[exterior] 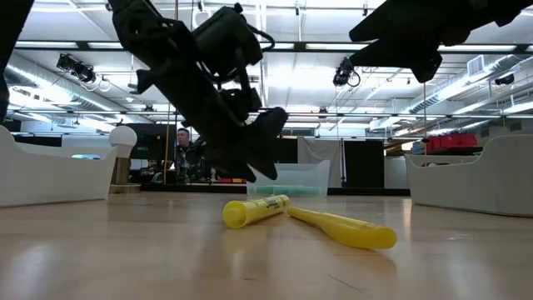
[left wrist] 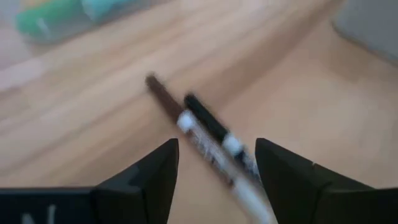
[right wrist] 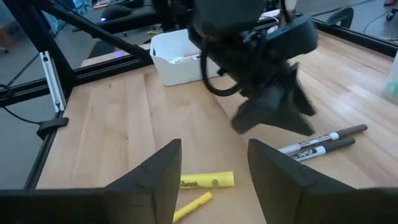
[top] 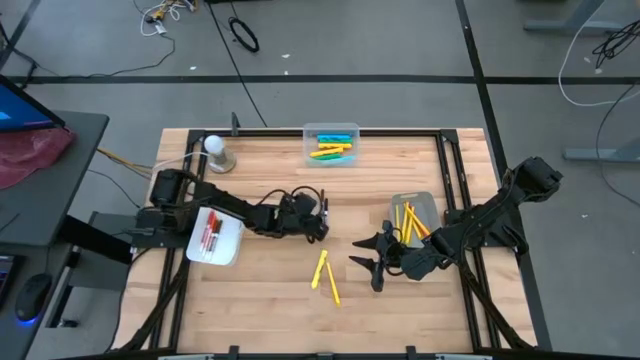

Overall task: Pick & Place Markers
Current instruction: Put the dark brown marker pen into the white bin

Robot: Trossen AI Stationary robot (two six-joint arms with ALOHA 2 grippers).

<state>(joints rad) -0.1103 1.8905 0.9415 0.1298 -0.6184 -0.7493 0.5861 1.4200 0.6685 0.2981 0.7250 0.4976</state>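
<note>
**Two whiteboard markers loose under the left tool**

Now, the left tool (top: 318, 222) hangs near the middle of the wooden surface (top: 260, 290), fingers spread wide and gripping nothing. In its wrist view two thin white markers (left wrist: 208, 140), one brown-capped and one black-capped, lie side by side on the wood between the parted fingers; the right wrist view shows the same pair (right wrist: 320, 144) flat on the surface just past the tool. My guess: they lie there so they can be taken up one at a time.

The right tool (top: 374, 262) hovers close by, also open and empty, right beside two yellow highlighters (top: 324, 276) that rest in a V on the wood, likely its next targets.

On to the bins! The white bin (top: 230, 250) by the left arm holds thin white markers with red caps. The clear tub (top: 310, 135) at the far edge carries chunky green, yellow and blue ones. The grey tray (top: 428, 200) near the right arm holds slim yellow and red sticks. It looks like sorting by kind, with four markers still out on the surface.
</note>
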